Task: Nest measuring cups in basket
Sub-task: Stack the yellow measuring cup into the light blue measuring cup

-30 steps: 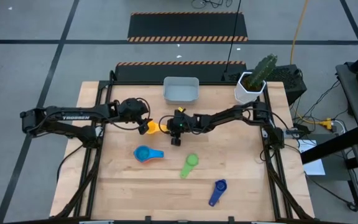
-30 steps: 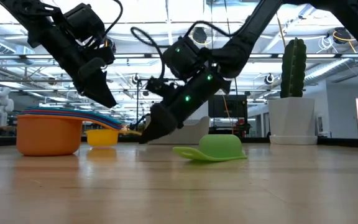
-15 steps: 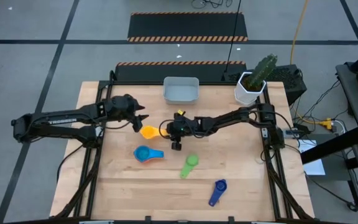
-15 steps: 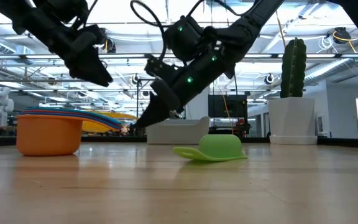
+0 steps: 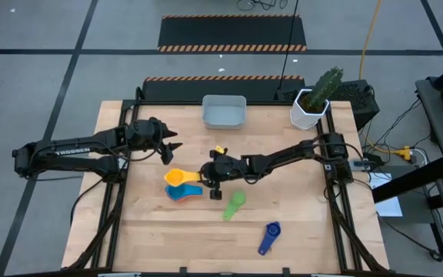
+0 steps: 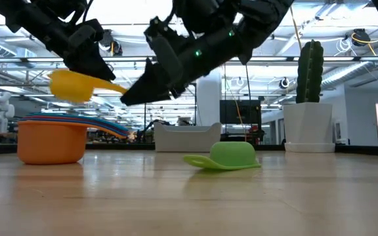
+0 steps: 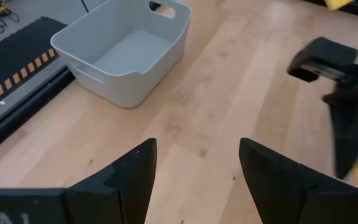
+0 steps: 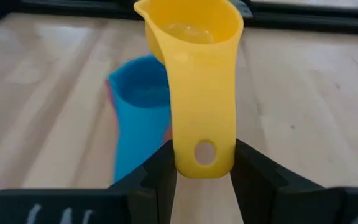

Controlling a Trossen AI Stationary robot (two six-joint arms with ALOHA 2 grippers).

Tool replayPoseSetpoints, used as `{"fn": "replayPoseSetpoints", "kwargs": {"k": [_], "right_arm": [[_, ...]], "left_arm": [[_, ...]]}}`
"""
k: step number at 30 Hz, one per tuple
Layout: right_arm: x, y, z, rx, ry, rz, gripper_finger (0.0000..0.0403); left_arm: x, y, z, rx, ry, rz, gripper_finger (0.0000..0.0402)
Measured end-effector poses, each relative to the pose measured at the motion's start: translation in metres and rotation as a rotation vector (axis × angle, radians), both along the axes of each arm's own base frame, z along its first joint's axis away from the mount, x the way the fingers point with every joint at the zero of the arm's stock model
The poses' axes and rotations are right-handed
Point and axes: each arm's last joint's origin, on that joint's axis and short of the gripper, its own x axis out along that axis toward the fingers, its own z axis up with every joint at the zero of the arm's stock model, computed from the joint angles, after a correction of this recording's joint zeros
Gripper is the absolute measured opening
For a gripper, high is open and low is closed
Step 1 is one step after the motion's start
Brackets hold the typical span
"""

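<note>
My right gripper clamps the yellow cup mid-frame above the blue cups; my left gripper hangs open

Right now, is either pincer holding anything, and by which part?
The right pincer grips the yellow measuring cup by the end of its handle, lifted above the nested stack. The left pincer is open and holds nothing.

held cup: yellow
stacked cups: light blue on top, orange beneath
upturned cup: green
far cup: dark blue
basket: pale grey-blue
floor mat: black, orange-striped edges
</note>
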Motion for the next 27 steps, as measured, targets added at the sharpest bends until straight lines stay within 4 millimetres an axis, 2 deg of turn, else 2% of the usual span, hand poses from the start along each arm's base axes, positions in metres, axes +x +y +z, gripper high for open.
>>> {"fn": "replayPoseSetpoints", "kwargs": {"k": [3, 8, 12, 19, 27], "right_arm": [[0.002, 0.011, 0.003, -0.012, -0.018, 0.010, 0.0117], [0.001, 0.018, 0.001, -0.018, -0.007, 0.000, 0.0118], [0.001, 0.020, 0.001, -0.014, -0.003, -0.002, 0.0119], [0.003, 0.023, -0.017, -0.003, 0.036, 0.001, 0.0120], [0.003, 0.022, -0.018, -0.002, 0.035, 0.001, 0.0121]], "left_arm": [[0.000, 0.000, 0.000, -0.001, -0.003, 0.000, 0.0232], [0.000, 0.000, 0.000, -0.006, -0.009, 0.004, 0.0232], [0.000, 0.000, 0.001, -0.011, -0.012, 0.007, 0.0232], [0.001, 0.000, 0.001, -0.003, -0.010, 0.000, 0.0232], [0.001, 0.000, 0.001, 0.009, -0.005, -0.009, 0.0232]]}}
